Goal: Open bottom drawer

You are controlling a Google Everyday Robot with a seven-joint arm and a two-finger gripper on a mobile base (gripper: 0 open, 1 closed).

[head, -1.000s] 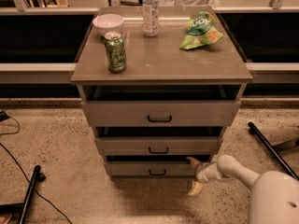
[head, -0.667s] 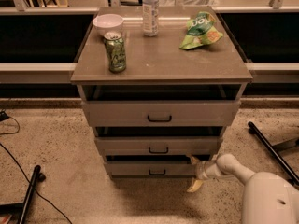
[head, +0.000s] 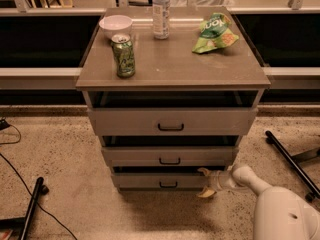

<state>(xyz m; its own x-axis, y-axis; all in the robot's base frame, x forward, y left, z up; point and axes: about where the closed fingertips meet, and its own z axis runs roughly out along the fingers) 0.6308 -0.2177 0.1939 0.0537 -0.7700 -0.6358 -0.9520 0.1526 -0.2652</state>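
Down at the foot of the cabinet [head: 170, 66] the gripper [head: 205, 183] sits at the right end of the bottom drawer [head: 145, 180], fingers spread, one tip above the front panel's top edge and one below it; whether they press on the panel, I can't tell. The white arm [head: 250, 180] reaches in from the lower right. The drawer's small black pull [head: 168, 184] stays free, and a dark gap shows above the panel. Up top stand a green can [head: 123, 55], a white bowl [head: 116, 26], a bottle [head: 161, 11] and a green chip bag [head: 215, 33]
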